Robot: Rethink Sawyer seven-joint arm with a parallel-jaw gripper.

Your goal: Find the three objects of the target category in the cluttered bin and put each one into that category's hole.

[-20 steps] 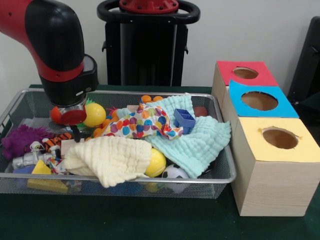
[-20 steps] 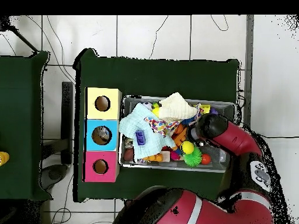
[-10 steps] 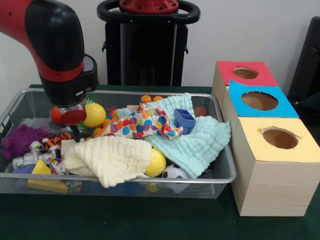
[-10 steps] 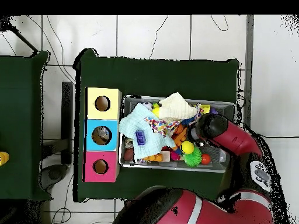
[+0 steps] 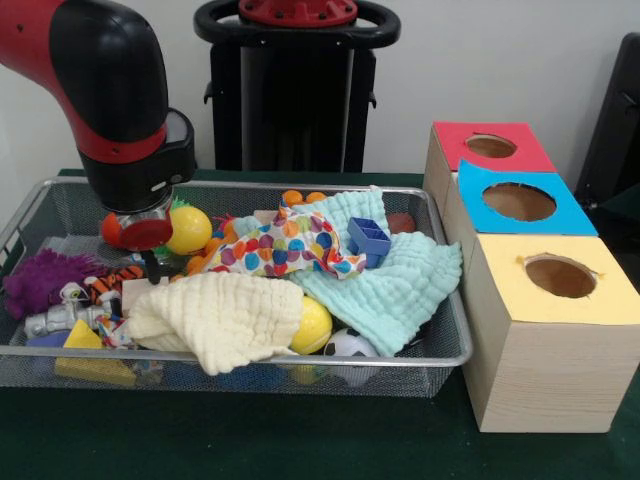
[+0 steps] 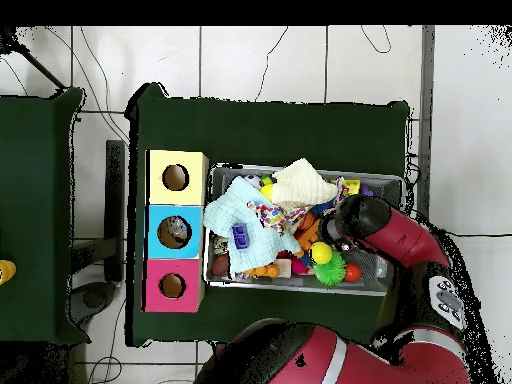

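Note:
The wire mesh bin [image 5: 452, 352] holds a jumble of toys and cloths. My gripper [image 5: 151, 262] hangs low at the bin's left side, under the arm's black and red head, just at a pale block and beside a yellow ball [image 5: 189, 229]. In the overhead view the arm's head [image 6: 357, 220] covers the gripper. A cream cloth [image 5: 218, 318], a mint cloth [image 5: 392, 282] and a spotted cloth [image 5: 283, 247] cover much of the pile. A blue block [image 5: 368, 238] lies on the mint cloth. Three boxes with round holes stand to the right: red [image 5: 490, 146], blue [image 5: 519, 201], yellow [image 5: 560, 277].
A purple fuzzy toy [image 5: 38, 278], a silver piece [image 5: 55, 320] and a yellow wedge [image 5: 86, 354] lie at the bin's left end. A second yellow ball [image 5: 313, 325] and a soccer ball [image 5: 347, 344] sit by the front rim. Orange balls [image 5: 301, 198] rest at the back.

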